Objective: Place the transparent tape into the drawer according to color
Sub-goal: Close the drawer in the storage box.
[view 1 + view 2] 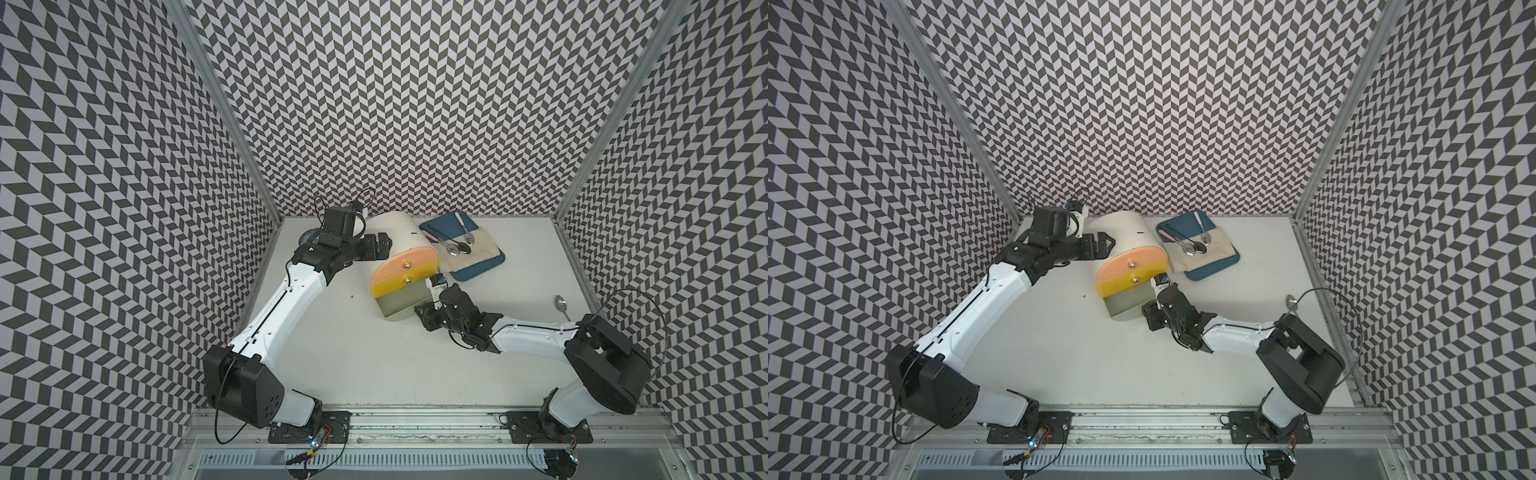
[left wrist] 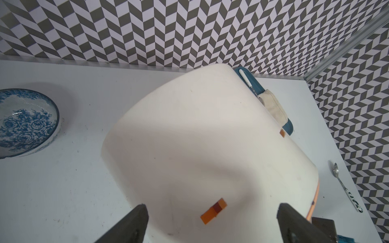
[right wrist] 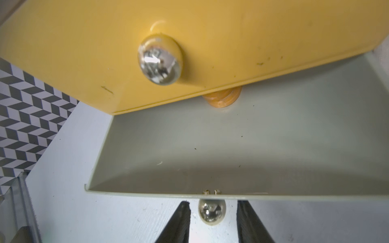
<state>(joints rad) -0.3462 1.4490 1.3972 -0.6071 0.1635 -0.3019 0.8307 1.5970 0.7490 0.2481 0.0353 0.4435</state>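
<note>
One orange tape in drawer, right hand flanking knob

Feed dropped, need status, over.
Left end effector open by cabinet. Right end effector flanks knob of grey drawer, unclamped. Orange tape in that drawer. Yellow drawer overhangs it.

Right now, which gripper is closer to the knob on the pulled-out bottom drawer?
Right. The right gripper straddles the knob, a finger on either side with small gaps. The left gripper is wide open up by the white top of the cabinet, far from that knob.
</note>
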